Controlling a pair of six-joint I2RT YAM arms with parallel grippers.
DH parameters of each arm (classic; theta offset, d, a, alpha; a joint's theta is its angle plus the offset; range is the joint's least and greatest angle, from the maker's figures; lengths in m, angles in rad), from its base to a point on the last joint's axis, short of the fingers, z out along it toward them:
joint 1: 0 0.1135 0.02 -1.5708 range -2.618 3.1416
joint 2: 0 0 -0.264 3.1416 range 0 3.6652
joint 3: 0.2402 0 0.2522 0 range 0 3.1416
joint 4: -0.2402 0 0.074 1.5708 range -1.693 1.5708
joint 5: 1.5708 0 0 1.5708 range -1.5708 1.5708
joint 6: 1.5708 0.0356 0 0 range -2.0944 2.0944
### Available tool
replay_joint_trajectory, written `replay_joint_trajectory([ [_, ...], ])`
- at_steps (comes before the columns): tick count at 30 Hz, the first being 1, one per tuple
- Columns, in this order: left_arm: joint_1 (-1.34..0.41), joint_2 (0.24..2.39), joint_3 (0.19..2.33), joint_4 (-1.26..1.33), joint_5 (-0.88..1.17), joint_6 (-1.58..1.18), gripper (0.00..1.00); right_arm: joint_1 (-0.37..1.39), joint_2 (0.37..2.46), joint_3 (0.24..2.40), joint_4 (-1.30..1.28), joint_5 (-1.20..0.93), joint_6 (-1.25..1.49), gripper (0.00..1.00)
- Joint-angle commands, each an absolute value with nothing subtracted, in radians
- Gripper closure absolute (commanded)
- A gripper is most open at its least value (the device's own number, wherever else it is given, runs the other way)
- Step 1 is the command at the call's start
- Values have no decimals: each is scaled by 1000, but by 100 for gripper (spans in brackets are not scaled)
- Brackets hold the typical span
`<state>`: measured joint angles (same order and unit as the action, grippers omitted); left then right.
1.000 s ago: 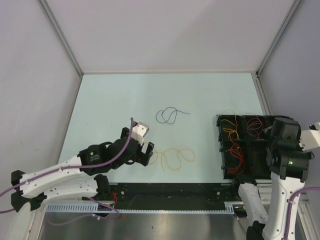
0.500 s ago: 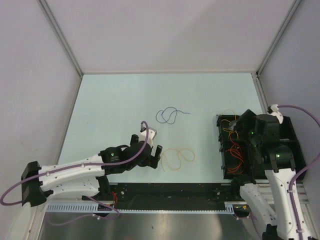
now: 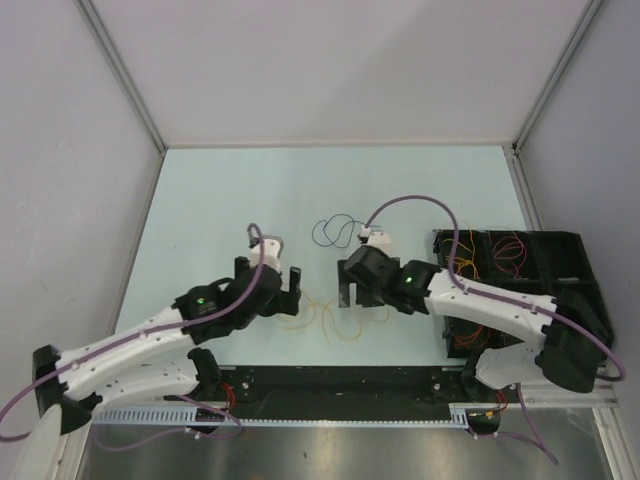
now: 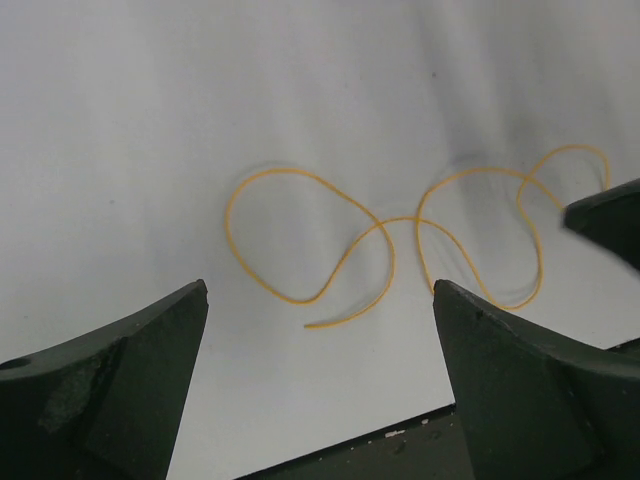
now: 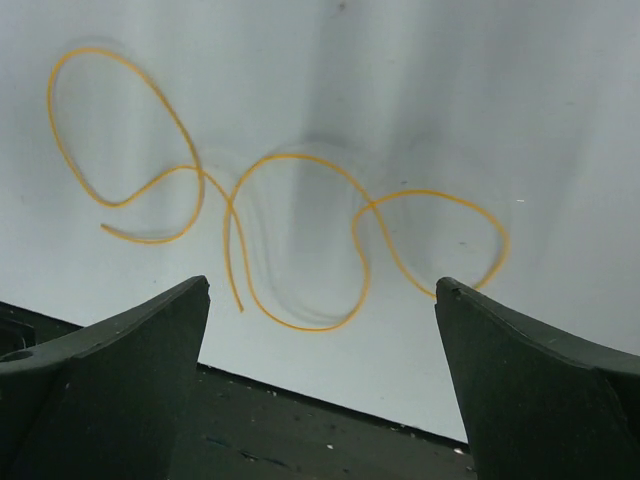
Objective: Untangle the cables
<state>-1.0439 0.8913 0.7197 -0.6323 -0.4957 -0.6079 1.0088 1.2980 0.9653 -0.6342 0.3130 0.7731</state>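
Note:
An orange-yellow cable (image 3: 338, 325) lies in loose loops on the pale table, near the front edge. My left gripper (image 3: 288, 295) hovers open and empty over its left end; the loops show between the jaws in the left wrist view (image 4: 385, 250). My right gripper (image 3: 362, 300) hovers open and empty over its right part, with the loops (image 5: 290, 235) just beyond the jaws. A dark blue cable (image 3: 335, 230) lies alone farther back. Red and orange cables (image 3: 490, 262) lie tangled in a black bin (image 3: 575, 290) at the right.
The table's front edge with a black rail (image 3: 340, 385) runs close under both grippers. The two grippers are about a hand's width apart; a right finger shows at the left wrist view's right edge (image 4: 610, 220). Purple hoses loop above both wrists.
My right arm has swung left from the black bin to above the yellow cable. My left gripper has shifted slightly down and back. The yellow cable stays on the table.

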Motion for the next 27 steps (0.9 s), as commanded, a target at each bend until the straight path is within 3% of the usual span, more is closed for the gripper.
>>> replay_joint_trajectory([
  [1, -999, 726, 860, -843, -523, -562, 0, 1065, 1412, 976, -447, 296, 873, 0],
  [5, -989, 654, 966, -939, -607, -502, 0, 1071, 1508, 989, -407, 287, 907, 0],
  [17, -989, 528, 861, -781, -586, -405, 0, 1118, 1805, 1181, -423, 252, 917, 0],
  [27, -989, 509, 848, -764, -568, -391, 0, 1150, 1983, 1400, -658, 345, 902, 0],
])
